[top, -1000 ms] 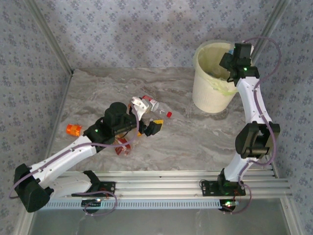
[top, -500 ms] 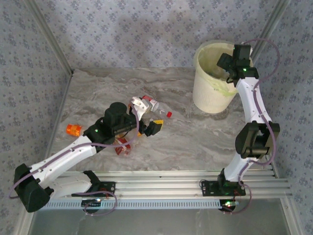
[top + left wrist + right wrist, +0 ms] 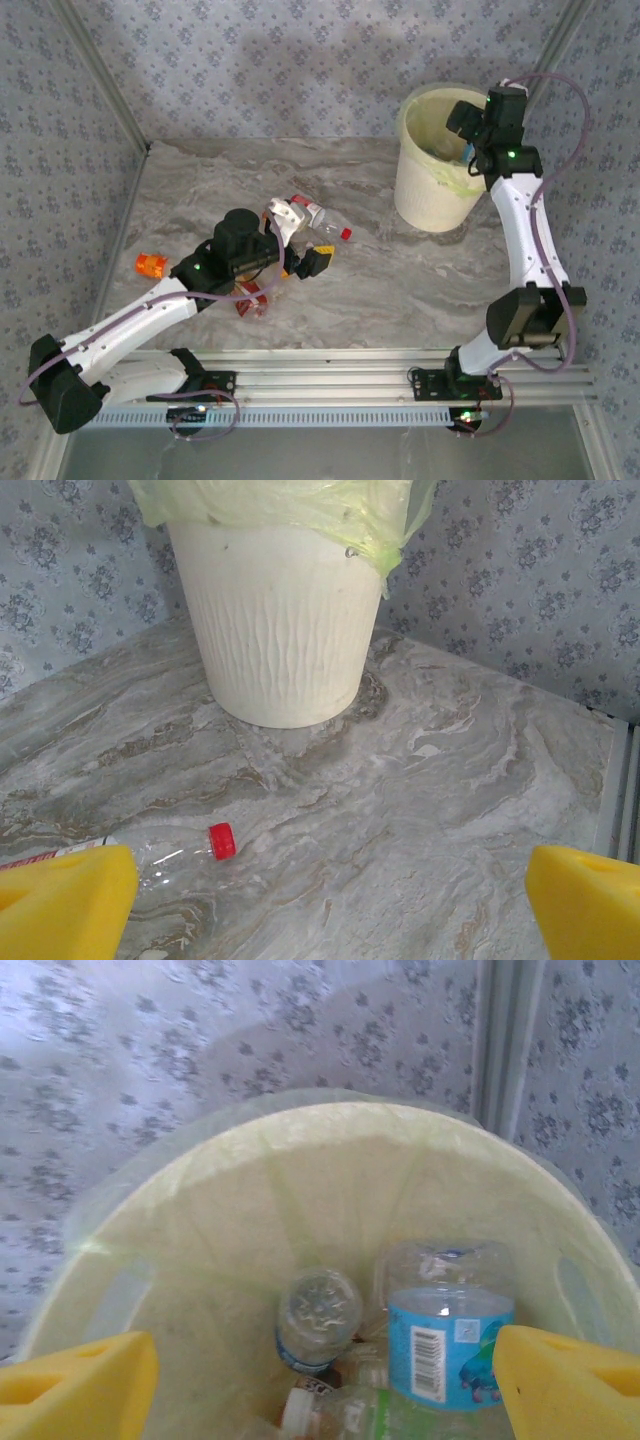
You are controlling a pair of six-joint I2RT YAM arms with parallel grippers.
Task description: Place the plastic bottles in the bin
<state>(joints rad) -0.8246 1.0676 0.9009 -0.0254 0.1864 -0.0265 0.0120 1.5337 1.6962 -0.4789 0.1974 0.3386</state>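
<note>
**Top view.** Left gripper (image 3: pixel 300 240) at mid-table, fingers spread, clamping nothing, held high above the table, a clear bottle (image 3: pixel 325 232) lying beyond it. Red-labelled bottle (image 3: pixel 252 300) under the left arm. Orange bottle (image 3: pixel 150 265) near the left edge, well apart from the others. Bin (image 3: pixel 430 190) upright at far right, right gripper (image 3: pixel 465 130) above its mouth.

**Left wrist view.** Yellow fingers (image 3: pixel 60 905) wide apart, nothing between them. Clear bottle flat on the marble, red cap (image 3: pixel 222 841) pointing right, body partly hidden behind the left finger. Bin beyond, with a green bag (image 3: pixel 395 525) folded over the rim.

**Right wrist view.** Right gripper released and empty, fingers at both lower corners. Below, the lined inside of the bin, holding a blue-labelled bottle (image 3: pixel 450 1345), an end-on bottle (image 3: pixel 318 1312) beside it, and more at the bottom edge.
</note>
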